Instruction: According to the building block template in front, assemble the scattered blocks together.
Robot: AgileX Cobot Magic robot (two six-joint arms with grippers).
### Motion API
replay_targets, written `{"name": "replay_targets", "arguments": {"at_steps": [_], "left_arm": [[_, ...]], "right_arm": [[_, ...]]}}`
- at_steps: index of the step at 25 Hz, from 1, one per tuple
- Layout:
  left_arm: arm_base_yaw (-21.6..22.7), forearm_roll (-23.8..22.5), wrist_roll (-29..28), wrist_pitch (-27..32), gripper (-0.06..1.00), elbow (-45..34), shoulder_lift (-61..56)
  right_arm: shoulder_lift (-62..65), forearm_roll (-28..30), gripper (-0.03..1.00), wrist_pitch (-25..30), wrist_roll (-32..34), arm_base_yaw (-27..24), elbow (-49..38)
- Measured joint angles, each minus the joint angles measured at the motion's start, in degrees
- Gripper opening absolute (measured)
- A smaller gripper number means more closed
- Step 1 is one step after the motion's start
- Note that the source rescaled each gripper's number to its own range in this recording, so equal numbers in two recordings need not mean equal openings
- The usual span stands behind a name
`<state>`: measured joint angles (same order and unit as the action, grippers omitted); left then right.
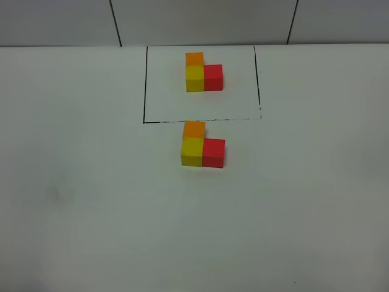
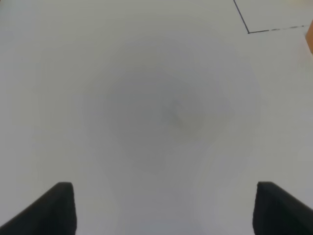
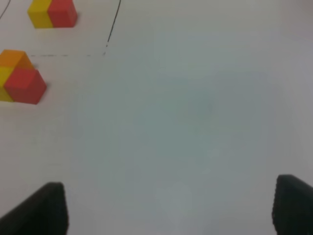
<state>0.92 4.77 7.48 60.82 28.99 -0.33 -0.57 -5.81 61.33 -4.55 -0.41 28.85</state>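
Loose blocks [image 1: 202, 146] are seen joined in an L on the desk [image 1: 91, 201] just below the framed template [image 1: 203, 73], w/ both pincers [image 2: 164, 208] [image 3: 171, 205] held wide open, empty.

The exterior high view is taken from above and in front of the white table [image 1: 85, 213], tilted down toward the back wall [image 1: 200, 21] at 12 o'clock. The building block template [image 1: 203, 73] is seen centred near 12 o'clock, with the scattered blocks [image 1: 202, 146] just below its black outline [image 1: 144, 85].

The left wrist view is held close over bare table [image 2: 161, 112], fingertips [image 2: 54, 208] wide apart; one outline corner [image 2: 248, 32] is shared with the overhead view.

The right wrist view is set low and oblique; the template [image 3: 53, 12], outline [image 3: 113, 22] and scattered blocks [image 3: 20, 76] are shared toward 10 o'clock.
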Motion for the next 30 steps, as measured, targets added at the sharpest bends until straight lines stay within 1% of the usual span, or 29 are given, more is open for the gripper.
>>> {"name": "replay_targets", "arguments": {"at_steps": [30], "left_arm": [[0.0,0.0,0.0,0.0,0.71,0.0,0.0]], "right_arm": [[0.0,0.0,0.70,0.0,0.1,0.0,0.0]]}}
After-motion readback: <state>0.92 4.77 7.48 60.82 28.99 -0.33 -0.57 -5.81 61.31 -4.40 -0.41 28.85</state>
